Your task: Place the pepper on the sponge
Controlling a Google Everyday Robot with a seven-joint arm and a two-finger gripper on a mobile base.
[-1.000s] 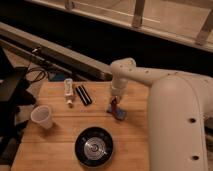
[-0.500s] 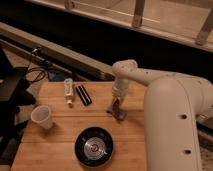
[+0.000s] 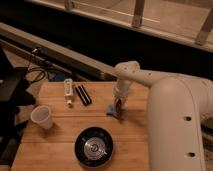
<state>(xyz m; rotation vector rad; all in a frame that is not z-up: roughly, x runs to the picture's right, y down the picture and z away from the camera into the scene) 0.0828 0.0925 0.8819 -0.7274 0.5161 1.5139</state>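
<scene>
My gripper (image 3: 118,106) hangs at the right of the wooden table (image 3: 60,145), pointing down from the white arm (image 3: 131,75). Between its fingers a dark-red pepper (image 3: 118,104) stands upright, but the gripper is not shut on it. The pepper's lower end is right over the light-blue sponge (image 3: 113,111), which lies flat on the table and is partly covered by the gripper. Whether the pepper touches the sponge I cannot tell.
A white cup (image 3: 42,116) stands at the left. A black round bowl (image 3: 93,146) sits near the front edge. A white tube (image 3: 68,91) and two black sticks (image 3: 83,95) lie at the back. The arm's bulky white body (image 3: 180,125) fills the right side.
The gripper with the pepper has sunk slightly toward the sponge. The arm's white body has barely moved.
</scene>
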